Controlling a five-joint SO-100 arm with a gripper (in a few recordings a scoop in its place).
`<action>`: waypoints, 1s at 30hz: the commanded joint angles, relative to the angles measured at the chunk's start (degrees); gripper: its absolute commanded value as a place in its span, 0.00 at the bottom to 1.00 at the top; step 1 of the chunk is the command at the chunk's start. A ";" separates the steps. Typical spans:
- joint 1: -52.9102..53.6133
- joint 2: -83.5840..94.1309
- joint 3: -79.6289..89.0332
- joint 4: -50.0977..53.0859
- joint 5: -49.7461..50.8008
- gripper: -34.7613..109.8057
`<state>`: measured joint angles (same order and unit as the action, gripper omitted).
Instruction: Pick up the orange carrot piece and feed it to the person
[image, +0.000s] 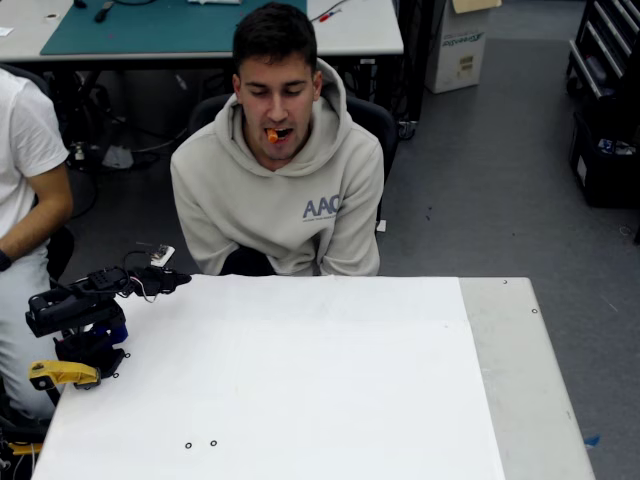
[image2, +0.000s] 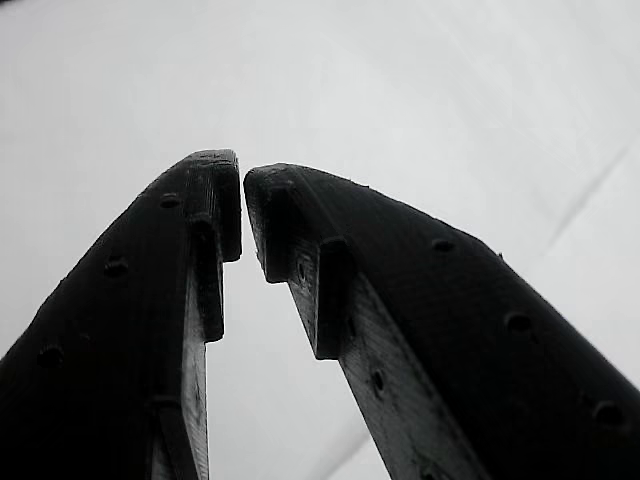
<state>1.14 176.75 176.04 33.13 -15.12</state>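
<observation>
Carrot piece (image: 272, 134) is in the person (image: 280, 170)'s mouth, 12 o'clock of table (image: 300, 380). My gripper (image2: 242, 190) sits at 9 o'clock, tips nearly touching, nothing between. Risk: piece drops from his lips if he doesn't bite properly.

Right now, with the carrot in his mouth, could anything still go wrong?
Maybe a couple of things. The tiny bright-orange carrot piece sits only at the lips of the dark-haired person in the beige hoodie, so it could slip out and fall. The black pincer is nearly shut with nothing in it, above the white table. The black arm hangs past the table's left edge, beside a person in a white shirt, who might bump it.
</observation>
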 joint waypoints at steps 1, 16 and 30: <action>0.70 7.12 -1.49 10.02 -0.79 0.22; 0.70 11.69 -6.50 31.11 -1.49 0.22; 0.18 12.22 -6.86 34.01 -1.76 0.22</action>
<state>1.49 187.47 173.23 66.80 -15.73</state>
